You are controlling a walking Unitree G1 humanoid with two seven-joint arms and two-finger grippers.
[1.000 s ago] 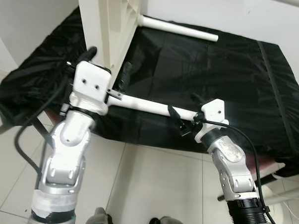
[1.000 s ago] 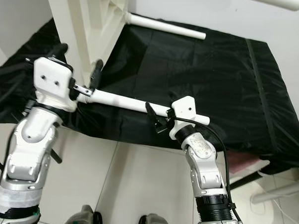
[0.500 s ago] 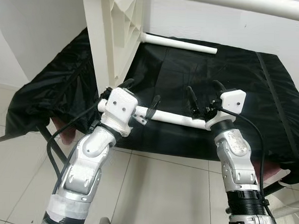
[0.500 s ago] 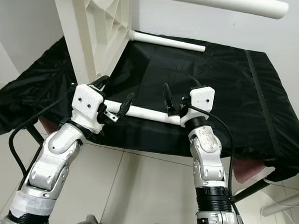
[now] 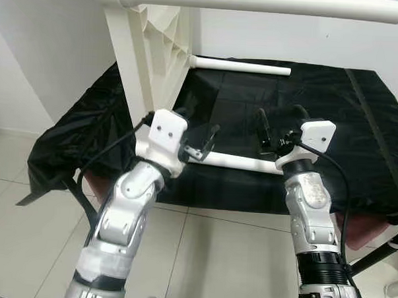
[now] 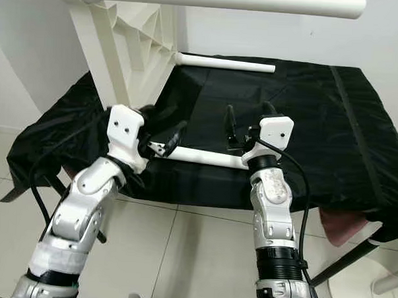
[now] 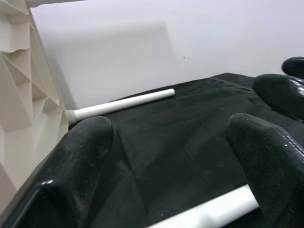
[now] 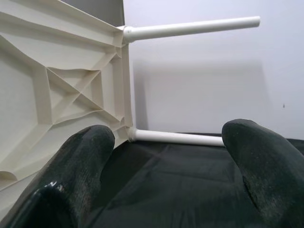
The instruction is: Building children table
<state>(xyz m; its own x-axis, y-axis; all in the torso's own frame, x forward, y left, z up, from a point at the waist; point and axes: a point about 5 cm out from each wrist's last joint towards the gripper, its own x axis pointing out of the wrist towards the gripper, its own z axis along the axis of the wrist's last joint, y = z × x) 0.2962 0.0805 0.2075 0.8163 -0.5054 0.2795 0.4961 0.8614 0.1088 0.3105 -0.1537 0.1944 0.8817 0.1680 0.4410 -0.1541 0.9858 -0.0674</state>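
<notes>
A white plastic table top point(image 5: 150, 61) stands on its edge at the back left of a black-covered surface point(image 5: 333, 95). White legs are plugged into it, at its upper and lower corners. The near lower leg point(image 5: 241, 163) runs along the cloth near the front edge. My left gripper point(image 5: 198, 132) is open just above the leg's left end; the leg point(image 7: 213, 211) shows below its fingers point(image 7: 80, 161). My right gripper point(image 5: 279, 123) is open above the leg's right end, with nothing between its fingers point(image 8: 90, 161), and faces the ribbed underside point(image 8: 57, 85).
The black cloth hangs over the surface's edges point(image 5: 60, 156). Pale floor tiles point(image 5: 214, 255) lie in front of it. A pink item point(image 6: 344, 224) sticks out under the cloth at the right. A white wall point(image 5: 290, 37) stands behind.
A second ago both grippers held the near lower leg over the cloth, close to its front edge. Now the leg lies on the cloth and both grippers are open above it. The camera has shifted too.
</notes>
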